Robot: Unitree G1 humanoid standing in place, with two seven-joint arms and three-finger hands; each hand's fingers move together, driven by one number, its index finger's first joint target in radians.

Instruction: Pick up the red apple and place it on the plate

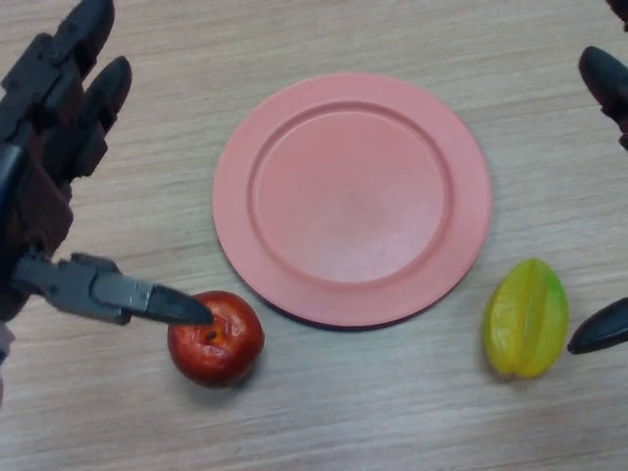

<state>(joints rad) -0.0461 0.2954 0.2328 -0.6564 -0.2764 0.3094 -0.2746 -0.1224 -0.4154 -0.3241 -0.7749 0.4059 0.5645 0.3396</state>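
The red apple rests on the wooden table just off the front left rim of the pink plate, which lies bare in the middle. My left hand hangs over the table's left side, fingers straight and spread. Its thumb reaches right, and its tip sits over the apple's top left edge; whether it touches I cannot tell. At the right edge only fingertips of my right hand show, apart from one another and holding nothing.
A yellow-green starfruit lies right of the plate's front edge, near the lower tip of my right hand. Bare wooden table runs along the front and behind the plate.
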